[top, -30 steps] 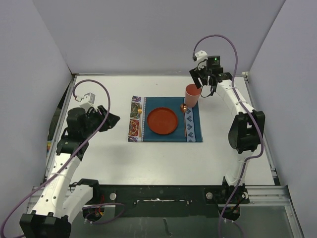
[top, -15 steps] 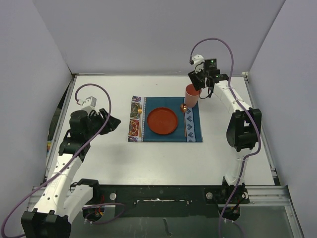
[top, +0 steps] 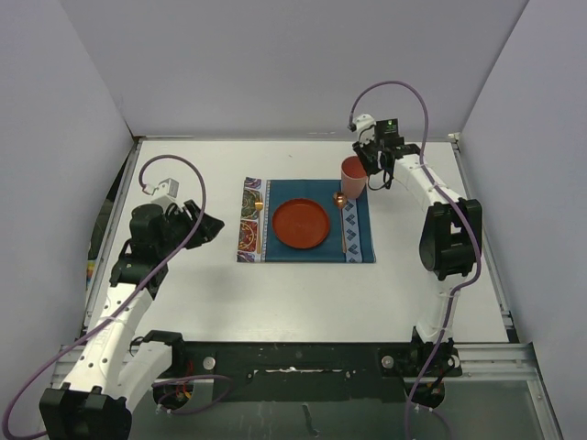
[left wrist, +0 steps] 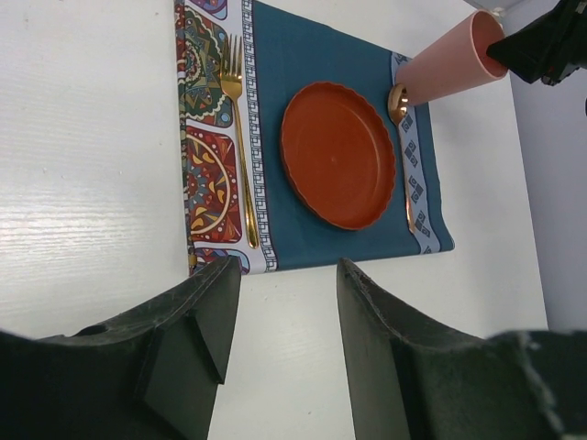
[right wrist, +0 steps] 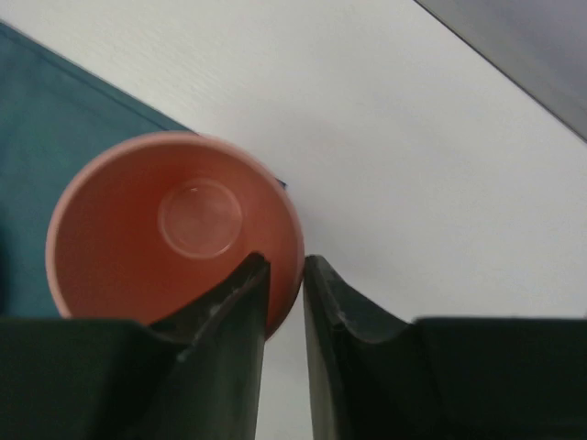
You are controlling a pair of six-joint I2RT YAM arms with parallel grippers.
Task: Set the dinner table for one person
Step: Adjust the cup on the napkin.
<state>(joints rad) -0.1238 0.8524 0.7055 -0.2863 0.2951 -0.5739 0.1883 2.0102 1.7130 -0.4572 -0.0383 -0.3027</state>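
Five pieces are laid, so by my reading you are nearly done. The table (top: 303, 293) spreads out on every side of the placemat (top: 316, 249), which lies flat near its middle. The plate (top: 301, 223) sits at the placemat's centre. The cup (top: 354, 174) stands upright at the placemat's far right corner. The fork (left wrist: 238, 156) lies along its left end and the spoon (left wrist: 398, 103) along its right end. No knife or napkin shows. If none is due, all that looks left is to let go of the cup and back away.

Your right fingers (right wrist: 229, 312) straddle the cup's rim, one inside and one outside, pinched onto the wall. Your left fingers (left wrist: 197, 312) stand apart with nothing between them, to the left of the placemat.

The table is a smooth, matte white rectangle with thin metal edging. The placemat is a teal rectangle that looks like cloth, with bright patterned panels at its left end and a blue-and-white strip at its right. The plate is round and rust-red with a fluted rim. The cup is salmon pink, tapered, smooth and empty. The fork and spoon are slim, shiny and gold-toned.
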